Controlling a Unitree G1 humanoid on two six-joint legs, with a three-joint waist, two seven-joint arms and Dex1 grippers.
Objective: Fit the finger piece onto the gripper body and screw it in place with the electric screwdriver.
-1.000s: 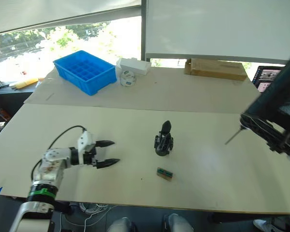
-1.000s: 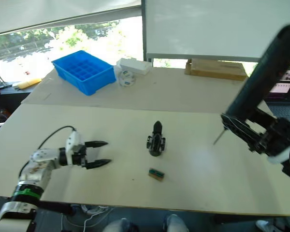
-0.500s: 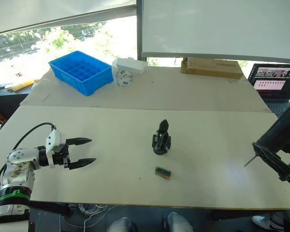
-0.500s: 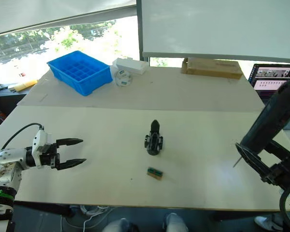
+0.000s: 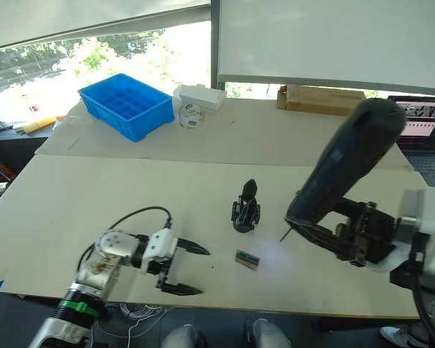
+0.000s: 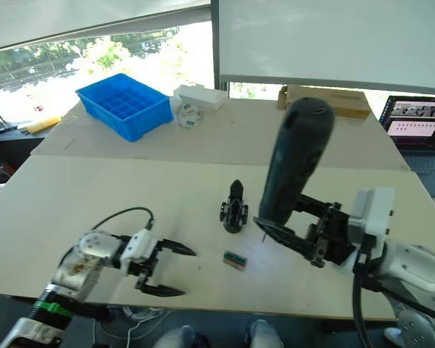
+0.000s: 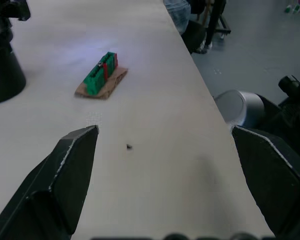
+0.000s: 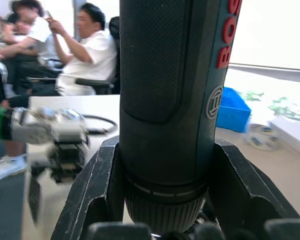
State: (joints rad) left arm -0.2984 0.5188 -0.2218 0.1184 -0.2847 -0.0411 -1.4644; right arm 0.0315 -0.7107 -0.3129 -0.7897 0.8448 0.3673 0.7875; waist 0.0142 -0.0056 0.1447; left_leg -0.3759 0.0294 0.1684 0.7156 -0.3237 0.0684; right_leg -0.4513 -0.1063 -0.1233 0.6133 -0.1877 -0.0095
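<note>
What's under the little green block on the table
The green block lies on a small tan cardboard-like pad, which lies flat on the white table. The pad's edges show around the block; whatever is between the block and pad is covered.

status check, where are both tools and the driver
Left tool open, empty. Right tool shut on electric screwdriver. Gripper body upright mid-table, path clear.

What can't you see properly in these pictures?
- Screwdriver bit: thin and dark in the right eye view, so its tip is too small to place.
- Gripper body: cut off by the edge in the left wrist view.
- Little dark speck on the table: too small to identify.
- Green block: what it is stays unclear.
</note>
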